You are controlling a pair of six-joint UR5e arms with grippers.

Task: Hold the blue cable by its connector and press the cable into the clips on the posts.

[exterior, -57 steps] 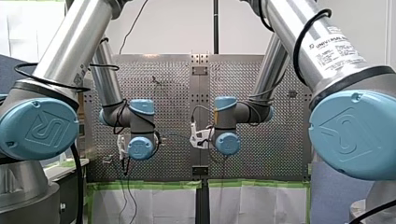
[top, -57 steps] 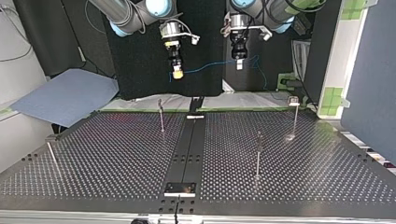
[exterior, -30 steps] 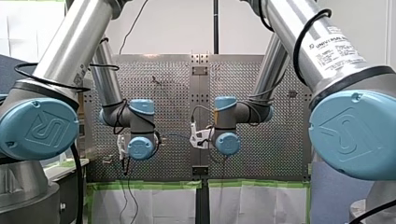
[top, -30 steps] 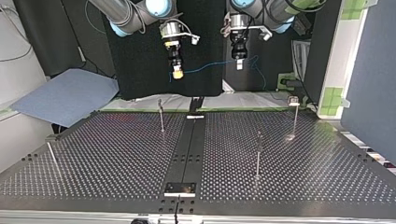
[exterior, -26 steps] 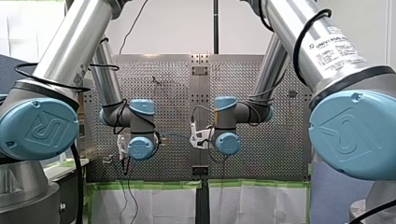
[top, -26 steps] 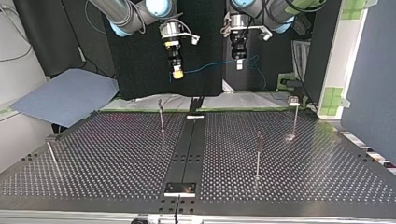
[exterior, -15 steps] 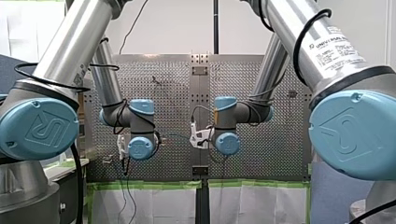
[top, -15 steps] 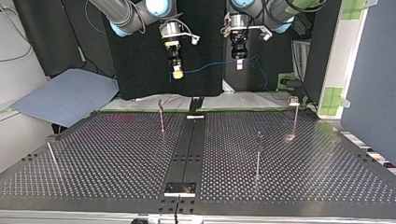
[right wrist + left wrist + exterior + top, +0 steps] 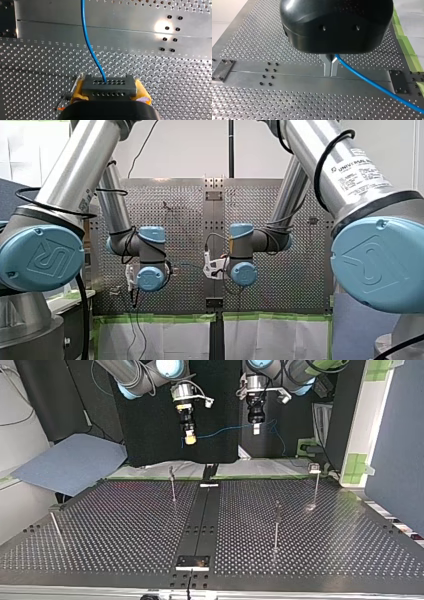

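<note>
My right arm's fingers (image 9: 78, 90), padded in yellow, are closed on the two ends of the dark grey connector (image 9: 109, 86), which fills the gap between them. The blue cable (image 9: 88, 45) leaves the connector's hole-studded face and runs on ahead of the fingers, over the perforated tabletop (image 9: 175, 75).

My left arm's fingers (image 9: 327, 67) are bare metal, pressed almost together with only a thin slit between the tips. The blue cable (image 9: 372, 83) comes out from between them near their roots, pinched there, and slants away to one side above the tabletop (image 9: 262, 50).

In the top view my right arm's fingers (image 9: 190, 438) hang in the upper middle of the frame, with my left arm's fingers (image 9: 256, 428) to their right at about the same height. Both are well above the tabletop (image 9: 125, 525). The blue cable (image 9: 222, 431) spans between them in a shallow sag, then loops past my left arm's fingers and trails down at the upper right.

Four thin posts stand on the tabletop: one (image 9: 172, 485) left of centre, one (image 9: 315, 485) at the upper right, one (image 9: 276, 527) right of centre, and one (image 9: 55, 527) leaning at the left edge. The cable hangs well apart from all of them.

In the front view the blue wrist joints hide both pairs of fingers.
</note>
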